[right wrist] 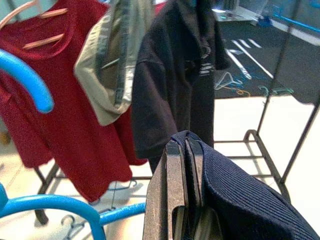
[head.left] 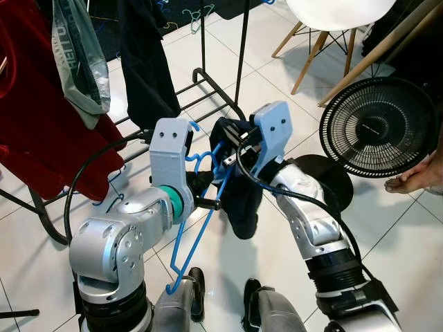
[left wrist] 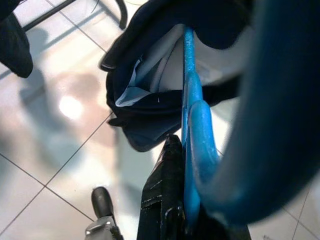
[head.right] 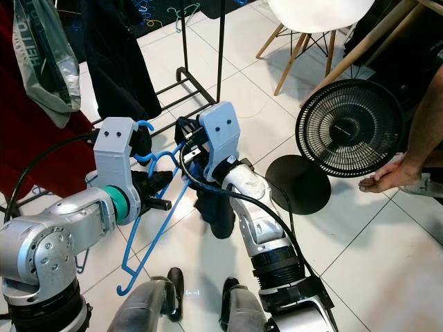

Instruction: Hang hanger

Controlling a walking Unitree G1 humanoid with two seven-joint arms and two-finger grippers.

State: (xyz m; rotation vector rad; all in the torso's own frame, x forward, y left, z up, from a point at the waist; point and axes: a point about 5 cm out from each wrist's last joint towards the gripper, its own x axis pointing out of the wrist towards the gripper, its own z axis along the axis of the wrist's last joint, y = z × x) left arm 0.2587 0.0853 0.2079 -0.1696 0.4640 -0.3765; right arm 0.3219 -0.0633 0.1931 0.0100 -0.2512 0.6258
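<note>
The left pincer (left wrist: 172,165) grips a bright blue plastic hanger (head.left: 196,232). The right pincer (right wrist: 184,150) pinches a dark navy knit garment (head.left: 242,197). Its wrist view shows a red shirt (right wrist: 60,115) on the black metal rack (right wrist: 272,160).

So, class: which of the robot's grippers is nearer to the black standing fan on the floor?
Right. The right gripper, shut on the dark garment, is a short way from the black fan. The left gripper, holding the blue hanger, is farther off, beyond the garment.

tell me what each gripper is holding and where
The left gripper holds the blue hanger near its hook. The right gripper is shut on an edge of the dark garment.
</note>
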